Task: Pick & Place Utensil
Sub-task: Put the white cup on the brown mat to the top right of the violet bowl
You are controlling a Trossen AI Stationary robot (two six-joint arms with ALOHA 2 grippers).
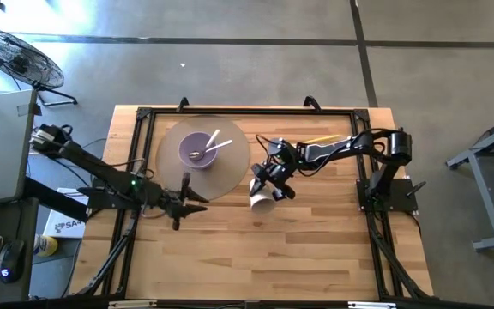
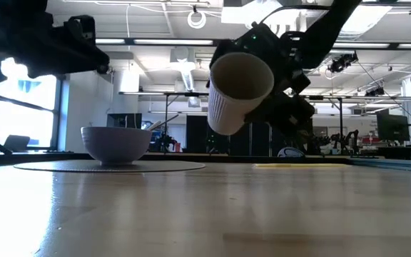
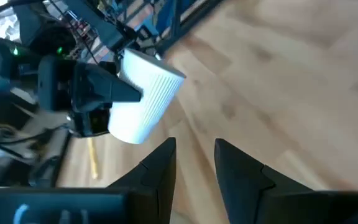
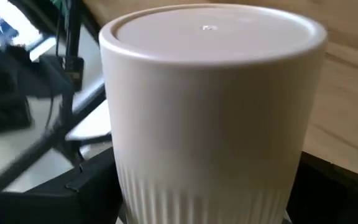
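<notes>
Well, we see no readable writing on the white cup (image 1: 262, 201), grasped tilted above mid-desk by right gripper (image 1: 268, 180); left gripper (image 1: 197, 201) fingers empty, slightly parted, near left edge.

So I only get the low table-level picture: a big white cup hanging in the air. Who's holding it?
Observer: The right gripper holds the white cup, tipped off the table, just beside the round mat.
Operator: Anything in that bowl? I only see its side.
Observer: Yes, the purple bowl holds two utensils: a metal spoon and a white utensil.
Operator: And the other arm?
Observer: The left gripper hangs at the mat's near edge, holding nothing, pointed toward the cup.
</notes>
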